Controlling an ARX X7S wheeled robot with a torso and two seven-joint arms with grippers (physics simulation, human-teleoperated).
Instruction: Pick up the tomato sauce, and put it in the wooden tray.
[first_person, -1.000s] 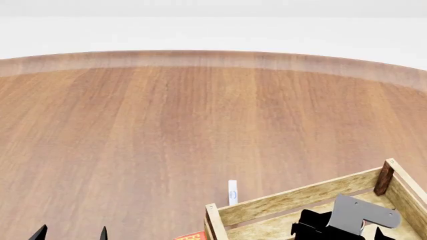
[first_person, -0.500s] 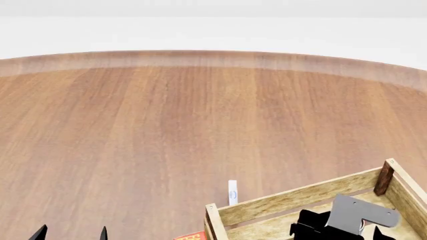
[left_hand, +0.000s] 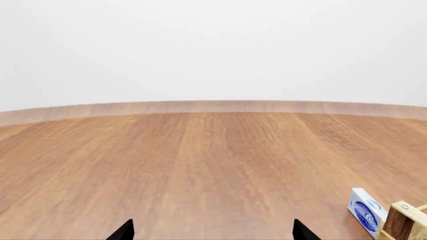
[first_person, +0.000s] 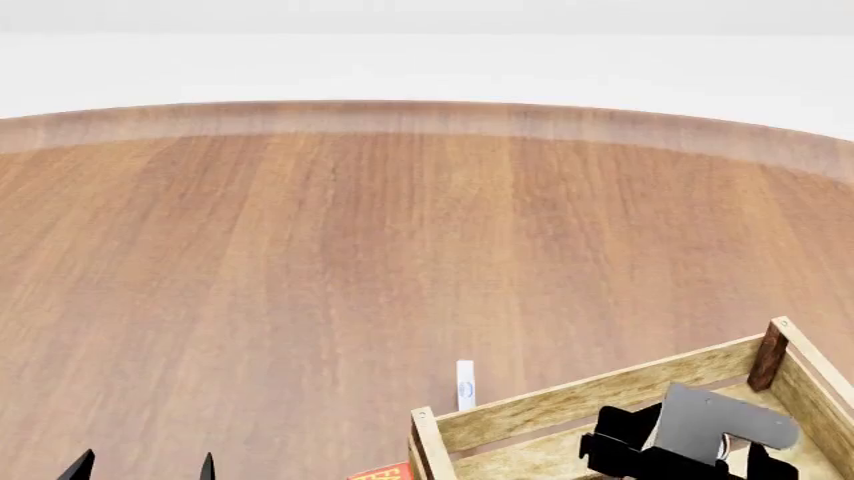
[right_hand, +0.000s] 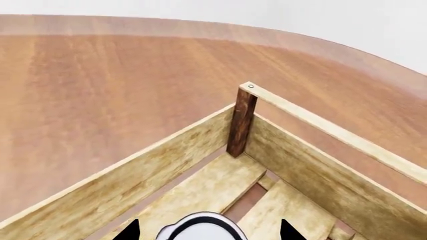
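Right gripper (right_hand: 208, 231) over wooden tray (first_person: 587, 398), tomato sauce (right_hand: 202, 226) between its tips; grip unclear. Left gripper (left_hand: 212, 231) wide, holding nothing, tray at its 3 o'clock.

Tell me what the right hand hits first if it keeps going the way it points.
Probably the tray's slatted floor, near the dark corner post. The right hand points down into it with the can between its fingers; depth is unclear.

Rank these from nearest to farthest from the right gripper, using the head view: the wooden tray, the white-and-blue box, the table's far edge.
1. wooden tray: the right gripper hangs over its inside.
2. white-and-blue box: on the table just outside the tray's far wall.
3. table's far edge: farthest, across the bare wood.
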